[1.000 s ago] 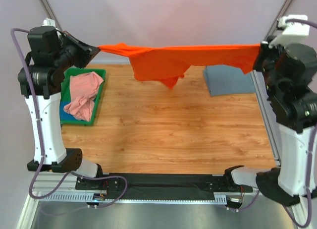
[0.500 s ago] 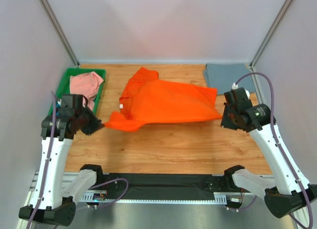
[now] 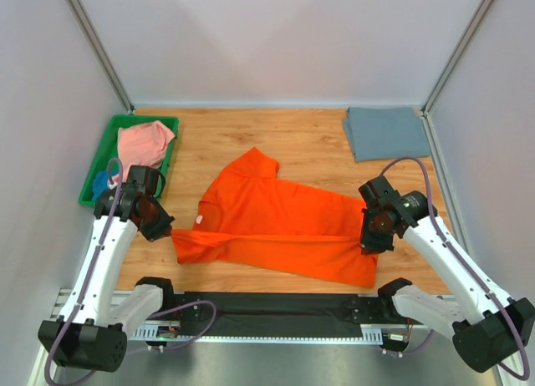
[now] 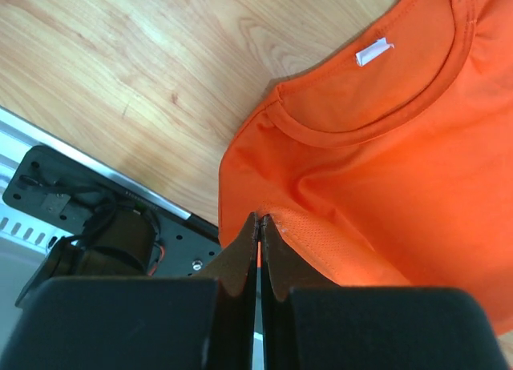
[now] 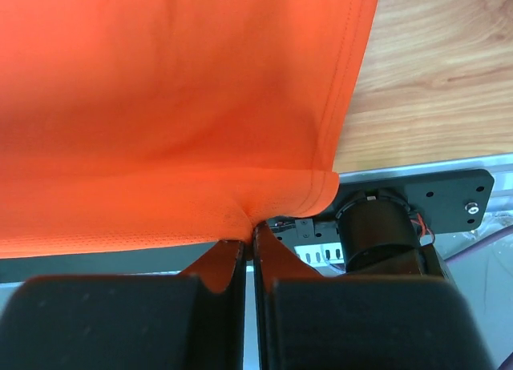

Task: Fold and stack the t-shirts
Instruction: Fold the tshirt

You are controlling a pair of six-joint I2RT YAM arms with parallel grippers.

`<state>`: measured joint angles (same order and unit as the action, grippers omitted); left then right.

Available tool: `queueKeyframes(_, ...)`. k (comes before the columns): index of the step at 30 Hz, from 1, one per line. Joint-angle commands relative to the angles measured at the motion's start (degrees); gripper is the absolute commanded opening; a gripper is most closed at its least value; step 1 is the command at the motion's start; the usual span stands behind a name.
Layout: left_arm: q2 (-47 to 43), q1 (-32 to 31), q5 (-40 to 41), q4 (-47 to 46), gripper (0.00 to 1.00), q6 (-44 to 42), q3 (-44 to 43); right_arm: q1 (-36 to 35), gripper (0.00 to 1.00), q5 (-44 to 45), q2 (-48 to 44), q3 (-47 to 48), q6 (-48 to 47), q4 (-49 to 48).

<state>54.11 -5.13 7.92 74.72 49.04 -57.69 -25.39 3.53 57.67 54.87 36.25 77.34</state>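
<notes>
The bright orange t-shirt (image 3: 284,223) lies spread on the wooden table, collar to the left and hem to the right. My left gripper (image 3: 170,232) is shut on its near left corner. In the left wrist view the fingertips (image 4: 260,219) pinch a fold of orange t-shirt (image 4: 385,146) below the collar with its white label (image 4: 374,51). My right gripper (image 3: 365,246) is shut on the hem at the right. Its tips (image 5: 247,230) pinch the stitched edge of the orange t-shirt (image 5: 160,106). A slate grey-blue t-shirt (image 3: 386,131) lies folded at the far right.
A green tray (image 3: 127,119) at the far left holds a crumpled salmon pink t-shirt (image 3: 142,140), and blue cloth (image 3: 100,185) shows at the tray's near end. The black base rail (image 3: 276,304) runs along the table's near edge, just past the shirt's near side.
The orange t-shirt, stretched high between both raised arms a second ago, has come down and toward the near edge. It now rests on the table, with both grippers low and still gripping it.
</notes>
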Motion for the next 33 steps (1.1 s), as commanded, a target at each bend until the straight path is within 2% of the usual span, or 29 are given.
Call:
queueKeyframes(1,2.0,0.0,2.1,-3.1,0.0,-2.2,-2.3,0.0,0.0,0.7,-0.1,-1.1,0.1,4.5)
queueKeyframes(5,7.2,0.0,0.6,-4.1,0.0,-2.3,-5.4,-0.1,0.0,2.7,3.4,0.8,-2.2,1.3)
queueKeyframes(8,9.8,0.0,0.0,-7.1,0.0,-1.7,-11.2,0.5,0.0,10.3,8.9,9.2,-5.8,-0.2)
queueKeyframes(9,10.6,0.0,-0.1,-9.7,0.0,-0.6,-13.5,0.9,0.0,14.0,12.6,16.2,-7.3,-1.2)
queueKeyframes(12,16.0,0.6,-0.3,-13.9,0.0,1.7,-25.7,1.1,0.0,21.3,17.9,28.5,-14.3,-7.6)
queueKeyframes(13,18.0,0.7,-0.2,-14.3,0.0,3.2,-34.4,1.1,0.0,23.2,21.7,37.2,-16.7,-9.3)
queueKeyframes(15,24.6,1.4,-1.3,-15.6,0.0,4.0,-44.1,1.5,0.0,28.8,25.3,45.7,-26.7,-14.9)
queueKeyframes(16,27.0,1.9,-2.6,-16.8,0.0,3.5,-53.6,2.2,0.0,29.6,28.4,52.9,-30.8,-18.5)
queueKeyframes(18,34.6,2.8,-7.2,-19.0,0.0,3.5,-63.1,3.2,0.0,31.5,31.3,59.7,-40.0,-21.4)
queueKeyframes(19,37.4,3.5,-9.4,-18.6,0.0,3.9,-73.9,4.1,0.0,32.1,34.7,65.0,-42.3,-22.1)
queueKeyframes(20,42.1,4.2,-12.8,-17.6,0.0,4.9,-79.5,4.6,0.0,31.5,36.1,74.0,-44.6,-22.8)
queueKeyframes(21,43.8,4.7,-14.1,-17.8,0.0,5.4,-88.1,4.8,0.0,31.3,37.4,77.7,-50.3,-23.9)
queueKeyframes(23,44.4,6.0,-17.0,-22.7,0.0,7.0,-90.7,4.6,0.0,29.8,36.6,80.1,-55.2,-30.7)
queueKeyframes(27,39.2,6.0,-17.0,-25.9,0.0,8.5,-83.1,4.2,0.0,22.1,29.5,74.9,-60.3,-38.8)
queueKeyframes(30,36.8,6.0,-13.1,-20.3,0.0,4.2,-81.4,3.0,0.0,21.9,27.2,71.8,-59.4,-37.3)
queueKeyframes(32,33.3,6.1,-11.0,-19.3,0.0,2.2,-77.6,2.4,0.0,22.0,26.0,68.7,-57.9,-33.6)
queueKeyframes(33,31.9,6.1,-9.8,-19.3,0.0,0.5,-73.7,2.2,0.0,22.0,24.4,63.8,-56.8,-32.0)
